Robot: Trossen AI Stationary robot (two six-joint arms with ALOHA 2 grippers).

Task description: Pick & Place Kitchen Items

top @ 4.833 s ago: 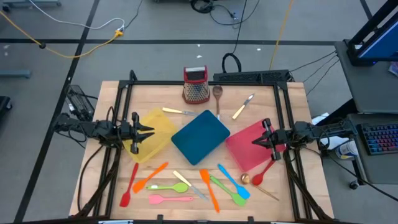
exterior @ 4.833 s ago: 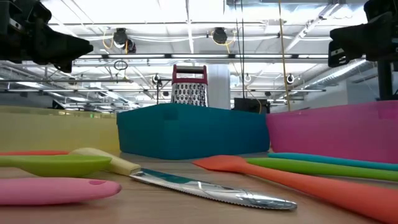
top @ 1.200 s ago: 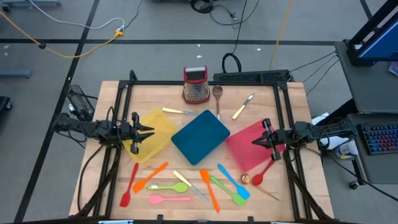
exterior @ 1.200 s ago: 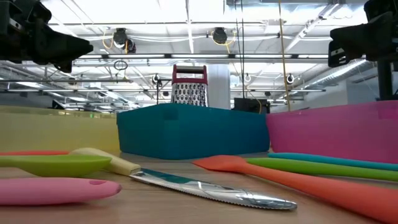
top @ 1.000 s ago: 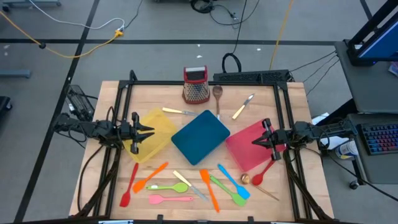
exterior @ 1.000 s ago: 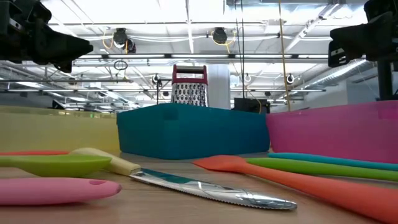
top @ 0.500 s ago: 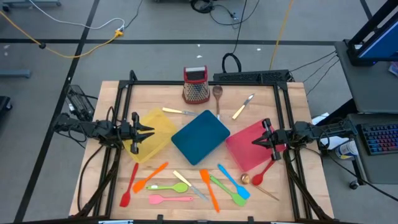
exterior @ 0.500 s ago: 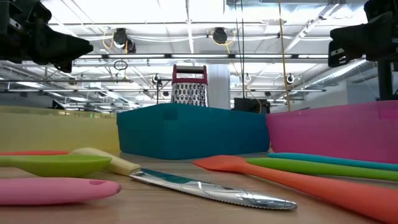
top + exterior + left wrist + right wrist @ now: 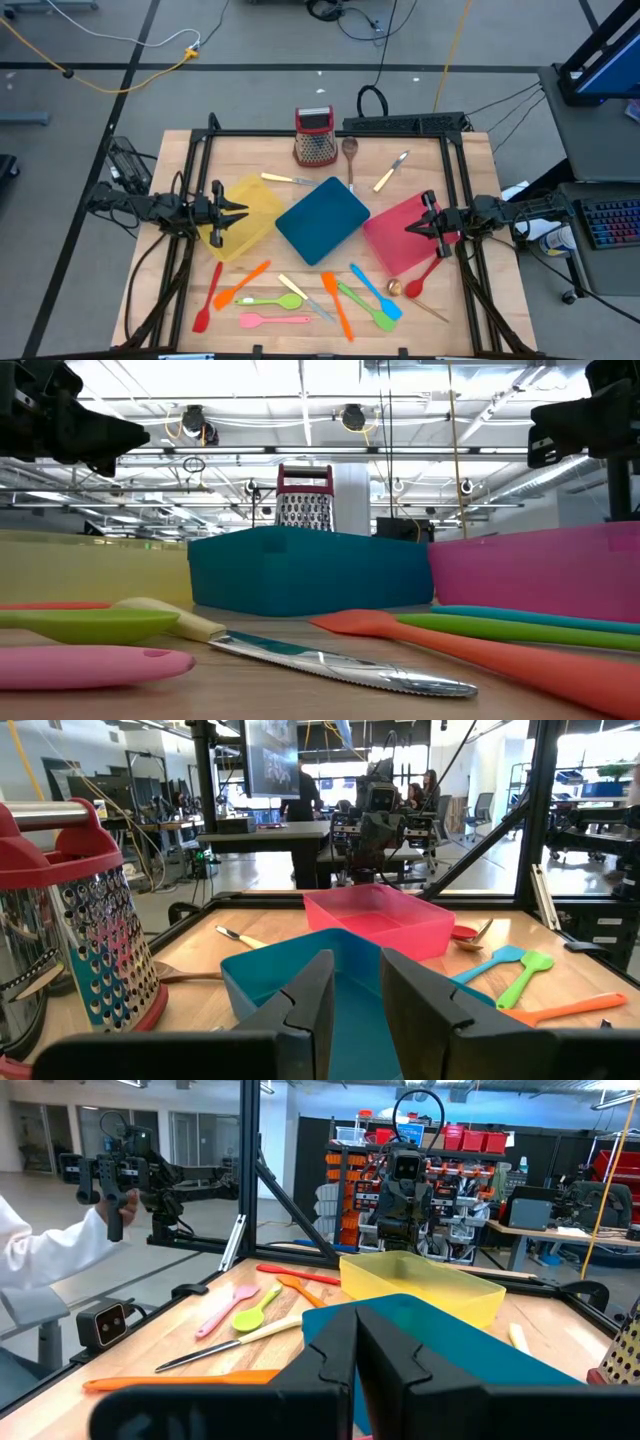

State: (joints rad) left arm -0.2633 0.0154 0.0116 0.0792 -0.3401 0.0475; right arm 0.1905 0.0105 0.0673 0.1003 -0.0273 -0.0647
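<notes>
Nothing has moved: the left tool (image 9: 236, 211) still hovers part-open over the yellow tray (image 9: 250, 215), the right tool (image 9: 415, 228) closed over the red tray (image 9: 395, 235), utensils (image 9: 300, 300) untouched on the near surface (image 9: 470, 175), so picking has not begun.

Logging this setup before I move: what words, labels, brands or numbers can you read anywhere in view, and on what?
None can be read.
Grater: no legible marking.
Yellow tray, teal tray, red tray: plain, no print.
Spatulas, spoons and knife near the table's front edge: no visible marking.
Screen in the room behind, left wrist view: lit, but too blurred to read.
Red bins on shelves, right wrist view: any labels too small.
</notes>
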